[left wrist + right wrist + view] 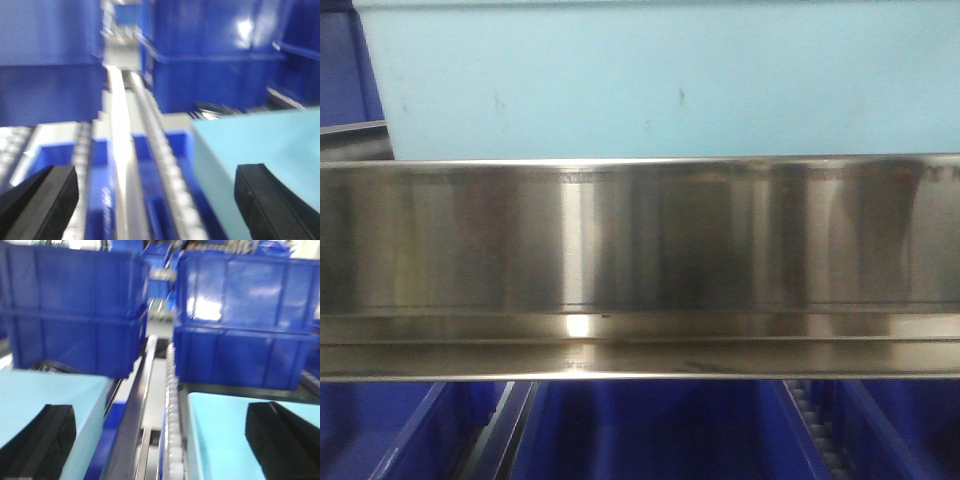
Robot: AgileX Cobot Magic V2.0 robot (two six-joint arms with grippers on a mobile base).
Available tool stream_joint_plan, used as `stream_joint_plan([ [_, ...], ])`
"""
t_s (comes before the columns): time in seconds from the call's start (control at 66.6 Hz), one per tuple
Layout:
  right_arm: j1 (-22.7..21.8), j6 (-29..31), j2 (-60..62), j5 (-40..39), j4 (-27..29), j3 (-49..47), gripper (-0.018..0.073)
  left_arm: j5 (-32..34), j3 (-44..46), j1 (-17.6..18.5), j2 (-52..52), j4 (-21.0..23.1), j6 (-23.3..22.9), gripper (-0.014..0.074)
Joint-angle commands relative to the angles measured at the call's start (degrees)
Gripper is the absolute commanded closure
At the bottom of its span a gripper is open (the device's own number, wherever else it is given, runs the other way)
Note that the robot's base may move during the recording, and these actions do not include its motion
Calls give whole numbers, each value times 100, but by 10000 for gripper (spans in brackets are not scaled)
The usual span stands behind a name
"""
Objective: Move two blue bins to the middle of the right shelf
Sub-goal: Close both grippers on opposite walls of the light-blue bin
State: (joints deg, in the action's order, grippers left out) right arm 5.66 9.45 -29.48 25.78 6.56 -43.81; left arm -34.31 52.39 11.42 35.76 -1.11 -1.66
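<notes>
A pale cyan-blue bin fills the top of the front view, just behind the right shelf's broad brushed steel rail. In the right wrist view two pale cyan-blue bins show, one at the left and one at the right, with a roller track between them. My right gripper is open, its black fingers wide apart over the gap, holding nothing. In the blurred left wrist view one cyan bin lies at the right. My left gripper is open and empty above the roller tracks.
Dark royal-blue bins stand stacked behind the cyan ones and at the back of the left wrist view. More dark blue bins sit on the level under the steel rail. A steel divider rail runs between the tracks.
</notes>
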Motion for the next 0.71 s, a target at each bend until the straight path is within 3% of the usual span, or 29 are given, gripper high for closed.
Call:
stream_joint_plan([
  [0.0,259,162,-497,433,-11,-525,-10,-583,666,389,567,111,19,67],
  [0.21,939,162,-1972,1931,34,-2006,-10,-1682,2192,977,2128,111,-63,67],
  [0.315,1060,-53,-2807,2860,71,-2948,-10,-2322,2926,987,2877,111,-497,67],
  [0.511,1084,-521,-4141,4130,71,-4522,-10,-3516,4086,987,4225,335,-766,67],
  [0.691,1084,-814,-5006,4418,-78,-5062,-10,-3566,4639,987,5205,312,-1066,67],
])
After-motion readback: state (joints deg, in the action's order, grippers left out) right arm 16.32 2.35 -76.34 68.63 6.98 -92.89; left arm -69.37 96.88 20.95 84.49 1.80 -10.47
